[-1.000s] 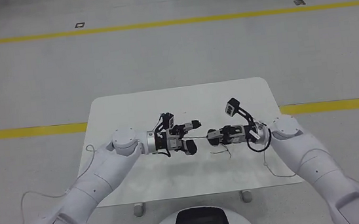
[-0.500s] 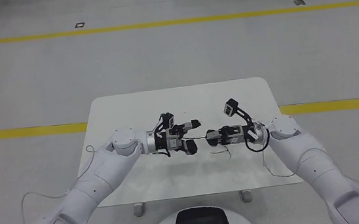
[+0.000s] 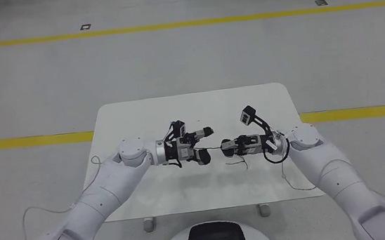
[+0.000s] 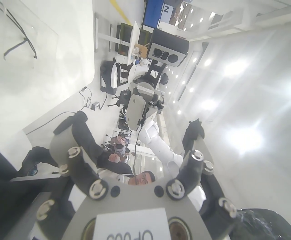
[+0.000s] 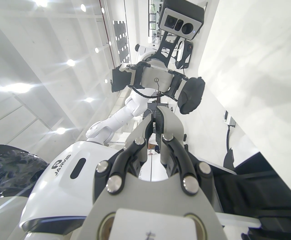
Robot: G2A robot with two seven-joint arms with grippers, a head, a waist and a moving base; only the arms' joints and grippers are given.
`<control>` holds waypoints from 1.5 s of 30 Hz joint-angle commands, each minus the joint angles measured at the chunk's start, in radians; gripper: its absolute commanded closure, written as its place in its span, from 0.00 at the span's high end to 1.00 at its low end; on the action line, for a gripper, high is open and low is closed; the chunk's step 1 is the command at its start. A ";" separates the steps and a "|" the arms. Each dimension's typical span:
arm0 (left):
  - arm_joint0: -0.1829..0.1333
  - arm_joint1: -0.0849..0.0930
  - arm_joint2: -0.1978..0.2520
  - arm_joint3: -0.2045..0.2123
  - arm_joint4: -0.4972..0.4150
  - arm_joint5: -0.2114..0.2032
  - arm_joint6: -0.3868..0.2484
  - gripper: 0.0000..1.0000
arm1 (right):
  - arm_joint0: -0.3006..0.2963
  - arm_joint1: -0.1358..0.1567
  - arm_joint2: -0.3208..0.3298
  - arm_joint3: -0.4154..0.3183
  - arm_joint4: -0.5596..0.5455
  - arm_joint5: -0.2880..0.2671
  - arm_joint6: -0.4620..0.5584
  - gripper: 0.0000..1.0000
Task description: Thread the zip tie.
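Compared with a second ago, the left gripper sits slightly farther from the right gripper; both hang above the middle of the table. We log right fingers clenched on the zip tie; its free end runs between the left gripper's wide-spread fingers, touching neither.

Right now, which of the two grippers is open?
The left gripper: its black-padded fingers stand wide apart, while the right gripper is pinched shut on the thin black zip tie.
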 commanded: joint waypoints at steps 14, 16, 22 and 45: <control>-0.001 -0.006 0.001 -0.001 0.003 0.005 -0.017 0.98 | 0.003 -0.004 0.001 0.004 -0.001 0.001 0.005 0.00; -0.002 -0.007 0.001 0.000 0.005 0.005 -0.019 0.96 | 0.004 -0.005 0.001 0.006 -0.001 -0.001 0.005 0.00; -0.002 -0.009 0.002 0.001 0.007 0.005 -0.022 0.48 | 0.005 -0.007 0.002 0.007 -0.002 -0.004 0.002 0.00; 0.008 -0.012 -0.010 0.008 0.008 -0.004 -0.029 0.12 | 0.007 -0.014 -0.006 0.012 -0.050 0.014 -0.049 0.00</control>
